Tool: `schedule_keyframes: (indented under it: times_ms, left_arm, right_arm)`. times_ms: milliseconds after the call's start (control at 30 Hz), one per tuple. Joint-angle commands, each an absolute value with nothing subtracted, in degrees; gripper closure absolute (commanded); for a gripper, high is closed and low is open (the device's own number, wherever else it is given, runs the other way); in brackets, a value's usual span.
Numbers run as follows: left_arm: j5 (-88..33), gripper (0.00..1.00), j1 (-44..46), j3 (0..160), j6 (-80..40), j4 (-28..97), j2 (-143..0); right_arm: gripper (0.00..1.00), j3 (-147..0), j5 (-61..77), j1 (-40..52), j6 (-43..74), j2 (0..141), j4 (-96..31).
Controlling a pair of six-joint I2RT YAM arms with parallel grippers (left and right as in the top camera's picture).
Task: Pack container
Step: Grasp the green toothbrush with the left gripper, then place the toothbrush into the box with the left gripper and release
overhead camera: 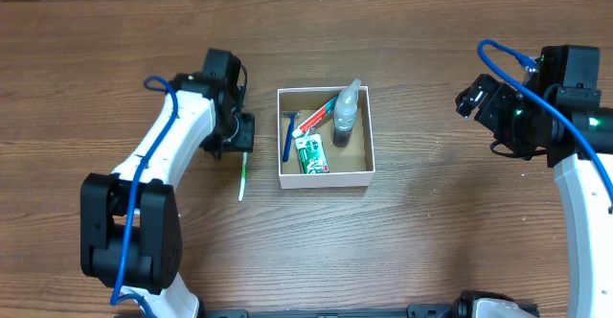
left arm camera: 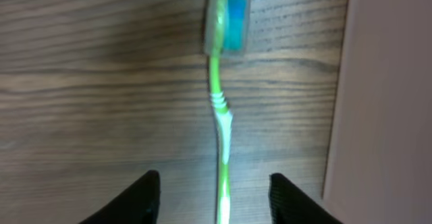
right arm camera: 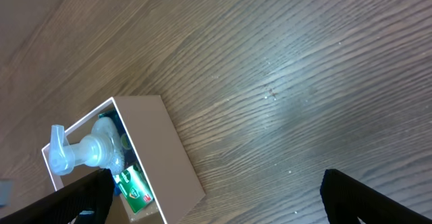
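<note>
Item, left pincer [left arm camera: 216,196]: released, with its two dark fingers [left arm camera: 145,198] spread to either side of a toothbrush handle. A strip of table shows between each finger and the handle, and no contact is seen. Item, toothbrush [left arm camera: 221,126]: green-and-white handle, blue bristles under a clear cap, lying flat on the wooden table [overhead camera: 431,251]. The handle end sits between the left pincer's fingers and the head points straight ahead of them. Item, container [overhead camera: 326,178]: a square shallow box, white outside and brown inside, standing on the table just beside the left pincer, on the far side of the toothbrush and not touching it. Its pale wall fills the right edge of the left wrist view. Contents, all inside the walls: a blue razor [overhead camera: 287,136] along the side nearest the left pincer; a red-and-white tube [overhead camera: 318,117] lying slantwise next to it; a green-and-white carton [overhead camera: 311,153] below the tube; and a clear pump bottle [overhead camera: 343,119] on the side farthest from the left pincer, its pump head rising above the rim in the right wrist view. Item, right pincer [right arm camera: 219,197]: released, fingers [right arm camera: 358,193] set wide apart with only bare table between them. The container lies well apart from it, ahead and off toward its left-hand finger.
</note>
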State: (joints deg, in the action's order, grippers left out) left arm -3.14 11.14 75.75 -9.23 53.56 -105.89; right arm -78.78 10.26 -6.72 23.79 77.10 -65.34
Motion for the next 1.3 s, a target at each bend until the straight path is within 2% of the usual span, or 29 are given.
schedule_keyframes:
  times_ms: [0,167,400,567,667,800,933,1267]
  left_arm:
    - [-7.09,0.57,11.27,69.12,-10.35,47.20,-104.71]
    - [-6.42,0.56,11.27,64.05,-10.31,41.10,-104.75]
    - [-3.81,0.61,11.27,63.90,-10.28,40.29,-108.12]
    - [-4.12,0.85,11.27,64.95,-10.31,41.58,-109.58]
    - [-4.10,0.96,11.27,72.71,-9.56,49.76,-108.33]
    - [-4.12,0.96,12.21,86.87,-8.16,62.26,-105.38]
    - [-4.08,0.96,16.36,96.47,-6.28,67.85,-102.74]
    - [-4.03,0.96,28.97,91.07,-9.17,58.37,-105.14]
  right_arm:
    - [0.00,-79.94,10.35,-6.83,24.05,76.66,-65.06]
    - [0.00,-79.94,10.35,-6.83,24.05,76.66,-65.06]
    - [0.00,-79.94,10.35,-6.83,24.05,76.66,-65.06]
    - [0.00,-79.94,10.35,-6.83,24.05,76.66,-65.06]
    - [0.00,-79.94,10.35,-6.83,24.05,76.66,-65.06]
    - [0.00,-79.94,10.35,-6.83,24.05,76.66,-65.06]
    - [0.00,-79.94,10.35,-6.83,24.05,76.66,-65.06]
    - [0.00,-79.94,10.35,-6.83,24.05,76.66,-65.06]
